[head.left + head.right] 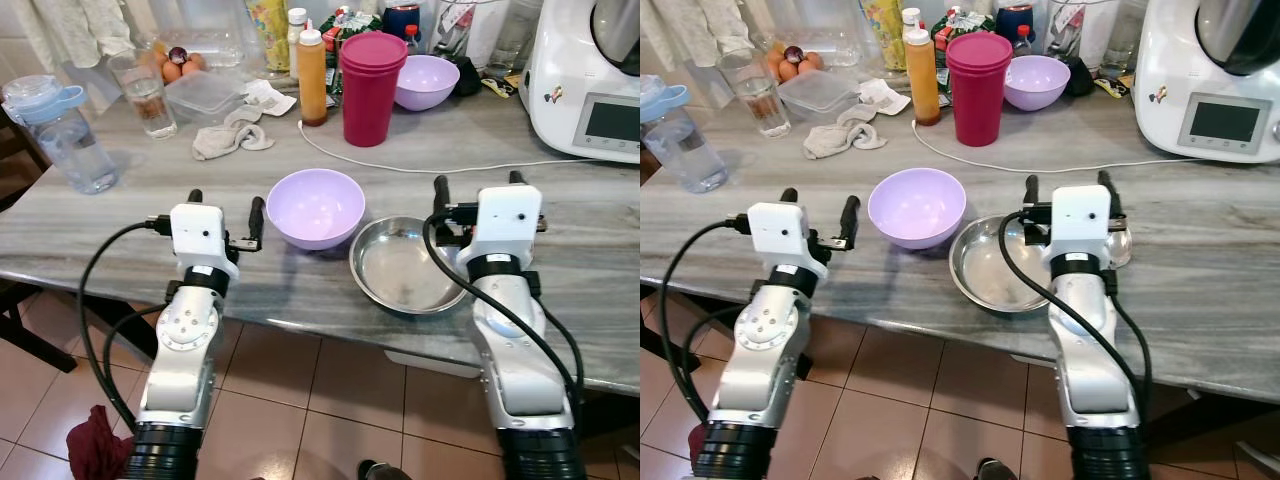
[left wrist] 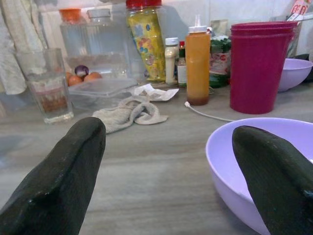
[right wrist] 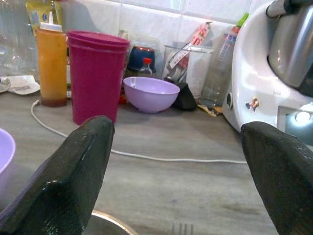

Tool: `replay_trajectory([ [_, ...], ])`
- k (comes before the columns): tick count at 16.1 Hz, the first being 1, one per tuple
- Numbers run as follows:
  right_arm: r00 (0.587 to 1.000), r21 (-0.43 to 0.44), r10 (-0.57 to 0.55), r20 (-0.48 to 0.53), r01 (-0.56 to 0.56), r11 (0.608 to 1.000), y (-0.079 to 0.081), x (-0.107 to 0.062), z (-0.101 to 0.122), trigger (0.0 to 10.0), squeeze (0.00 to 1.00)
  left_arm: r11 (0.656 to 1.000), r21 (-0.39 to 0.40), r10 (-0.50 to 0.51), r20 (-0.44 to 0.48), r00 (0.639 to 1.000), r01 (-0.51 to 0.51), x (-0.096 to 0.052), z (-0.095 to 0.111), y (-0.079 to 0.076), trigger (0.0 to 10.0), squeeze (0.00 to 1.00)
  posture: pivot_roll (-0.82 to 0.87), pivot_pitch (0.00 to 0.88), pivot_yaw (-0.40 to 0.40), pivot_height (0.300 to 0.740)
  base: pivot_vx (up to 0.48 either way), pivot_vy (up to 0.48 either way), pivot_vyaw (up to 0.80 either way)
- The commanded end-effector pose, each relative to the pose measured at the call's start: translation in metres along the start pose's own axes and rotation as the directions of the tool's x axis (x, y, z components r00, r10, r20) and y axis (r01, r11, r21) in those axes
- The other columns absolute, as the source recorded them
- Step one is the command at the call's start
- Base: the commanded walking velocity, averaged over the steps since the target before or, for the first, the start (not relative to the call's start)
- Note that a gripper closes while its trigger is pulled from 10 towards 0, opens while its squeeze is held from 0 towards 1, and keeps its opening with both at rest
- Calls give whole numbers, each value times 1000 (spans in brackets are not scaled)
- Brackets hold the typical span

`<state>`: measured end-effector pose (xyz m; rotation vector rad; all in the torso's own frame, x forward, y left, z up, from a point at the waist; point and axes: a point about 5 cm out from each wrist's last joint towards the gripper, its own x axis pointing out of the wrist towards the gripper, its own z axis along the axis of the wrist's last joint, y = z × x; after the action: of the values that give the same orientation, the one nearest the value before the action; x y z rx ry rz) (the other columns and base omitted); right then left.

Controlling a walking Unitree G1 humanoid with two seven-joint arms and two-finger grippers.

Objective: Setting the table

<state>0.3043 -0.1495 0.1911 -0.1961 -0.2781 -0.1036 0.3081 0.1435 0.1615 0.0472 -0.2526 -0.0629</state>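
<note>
Both of your grippers are hovering released and holding nothing, the left gripper (image 1: pixel 226 213) just left of the lilac bowl (image 1: pixel 315 207), the right gripper (image 1: pixel 478 193) mostly to the right of the steel bowl (image 1: pixel 405 265). You are looking at two bowls touching, already near the table (image 1: pixel 120 225) edge. Well beyond your fingers, stacked magenta cups (image 1: pixel 371 87) and a second purple bowl (image 1: pixel 426 80) are waiting, though setting seems well along.

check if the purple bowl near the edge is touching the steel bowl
Cannot tell. In the left eye view the purple bowl and steel bowl rims meet or overlap, but no view plainly shows contact or a gap.
</note>
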Motion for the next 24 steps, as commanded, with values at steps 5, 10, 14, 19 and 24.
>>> replay_trajectory([
  [5, 1000, 6, -8, 7, 8, 1000, 0, -9, -4, 10000, 0, 999, 2, 44, -28, 999, -44, 1, -5, 6, 10000, 0, -187, 67, 107, 740, -55, 0, -185],
  [10, 999, -12, -25, -34, 24, 1000, -11, -15, -15, 10000, 0, 998, 26, 50, -48, 998, -49, 0, -9, 12, 10000, 0, -186, 87, 86, 740, -291, 0, -708],
  [14, 999, -26, -9, -50, 8, 1000, -15, -17, -19, 10000, 0, 998, 22, 66, -58, 996, -64, -6, -10, 11, 10000, 0, -171, 102, 64, 740, -293, 0, -744],
  [19, 999, -14, 13, -50, -13, 1000, -8, -13, -18, 10000, 0, 996, 33, 80, -62, 995, -78, -11, -10, 16, 10000, 0, -152, 115, 62, 740, -301, 0, -749],
  [24, 998, -6, 9, -59, -9, 1000, -7, -14, -21, 10000, 0, 997, 41, 71, -71, 995, -68, -12, -9, 16, 10000, 0, -147, 128, 74, 740, -309, 0, -741],
])
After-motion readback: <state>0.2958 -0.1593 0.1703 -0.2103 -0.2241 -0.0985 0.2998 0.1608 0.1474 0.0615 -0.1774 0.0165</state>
